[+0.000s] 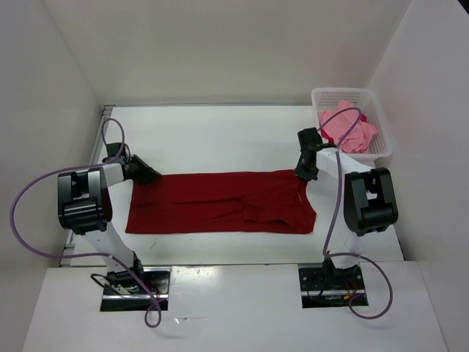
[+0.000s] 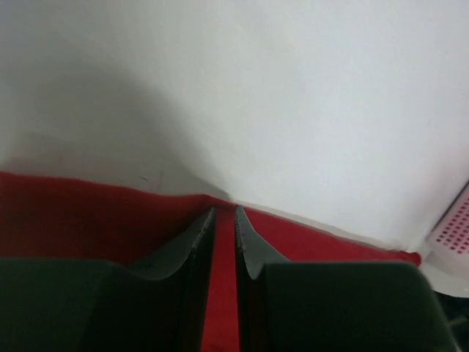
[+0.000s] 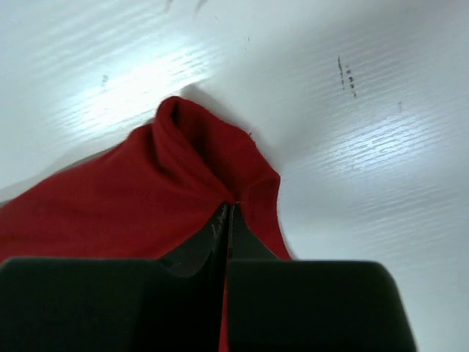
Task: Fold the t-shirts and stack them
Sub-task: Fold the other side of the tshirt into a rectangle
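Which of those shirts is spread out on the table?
The dark red cloth t-shirt, lying flat and stretched wide. The pink clothing sits bunched in the white plastic mesh basket.

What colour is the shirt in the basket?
Light pink shirt; best seen in top external view.

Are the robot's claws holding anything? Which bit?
Both pinch the dark red cloth t-shirt: the left gripper at its far left corner, the right gripper at its far right corner.

free: table (image 1: 212, 139) beyond dark red t-shirt (image 1: 212, 205) | obstacle: white basket (image 1: 383, 121) in far right corner, against wall (image 1: 429, 81)
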### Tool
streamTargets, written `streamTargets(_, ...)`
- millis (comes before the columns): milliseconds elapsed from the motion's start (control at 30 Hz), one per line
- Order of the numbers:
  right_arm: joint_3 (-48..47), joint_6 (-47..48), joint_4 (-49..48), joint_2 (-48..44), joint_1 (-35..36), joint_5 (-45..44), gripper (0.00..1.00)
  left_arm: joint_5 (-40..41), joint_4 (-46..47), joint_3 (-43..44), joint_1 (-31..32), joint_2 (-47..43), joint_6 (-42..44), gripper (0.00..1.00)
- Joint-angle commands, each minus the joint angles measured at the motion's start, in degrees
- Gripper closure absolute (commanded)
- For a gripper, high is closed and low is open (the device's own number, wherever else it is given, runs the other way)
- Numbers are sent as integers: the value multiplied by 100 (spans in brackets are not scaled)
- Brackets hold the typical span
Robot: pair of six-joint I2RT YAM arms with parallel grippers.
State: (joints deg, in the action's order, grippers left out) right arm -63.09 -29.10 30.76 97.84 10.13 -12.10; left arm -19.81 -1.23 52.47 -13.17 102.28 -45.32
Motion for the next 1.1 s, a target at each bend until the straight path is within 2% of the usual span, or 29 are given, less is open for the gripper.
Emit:
streamTargets(0,60,19,-149,200,-37,-83,100,109,-35,44,-369,275,50,76)
streamTargets(133,60,19,-202,498,-37,-82,94,48,-35,44,-502,275,-3,76)
streamTargets(167,-18,19,-202,499,-37,-21,91,48,-35,44,-502,214,-3,76)
streamTargets(200,-19,-34,-202,551,-37,-21,79,-13,-35,114,-502,109,-3,76)
streamTargets(267,-19,-34,-290,394,-37,163,68,-75,-35,175,-502,-67,-3,76)
streamTargets(333,-71,-34,-238,175,-37,216,61,-198,-35,176,-502,-436,-3,76)
streamTargets(433,-124,80,16,-396,-37,217,58,-198,-87,124,-415,-998,-65,76)
streamTargets(533,-38,142,245,-950,-37,383,58,-198,-149,123,-99,-1429,-65,76)
streamTargets(600,147,89,307,-1380,129,497,65,-198,-271,123,366,-1571,-4,76)
streamTargets(633,357,-15,307,-1504,304,620,70,-137,-342,123,533,-1640,75,76)
streamTargets(667,481,-77,360,-1618,392,751,84,-137,-342,123,848,-1702,76,76)
streamTargets(700,612,-139,273,-1793,498,1144,90,-137,-403,62,973,-1703,76,76)
streamTargets(800,868,-499,167,-1717,1357,1569,100,-84,-352,-262,1315,-1834,24,76)
streamTargets(833,869,-630,167,-1629,1873,1666,100,-32,-351,-350,1378,-1913,23,75)
streamTargets(933,789,-798,-62,-1348,2536,1904,97,39,-351,-614,1457,-2071,23,75)
streamTargets(967,702,-868,-114,-1260,2816,1904,93,39,-351,-693,1458,-2133,23,75)
streamTargets(1067,649,-869,-114,-969,2960,1799,77,100,-351,-746,1458,-2247,23,75)
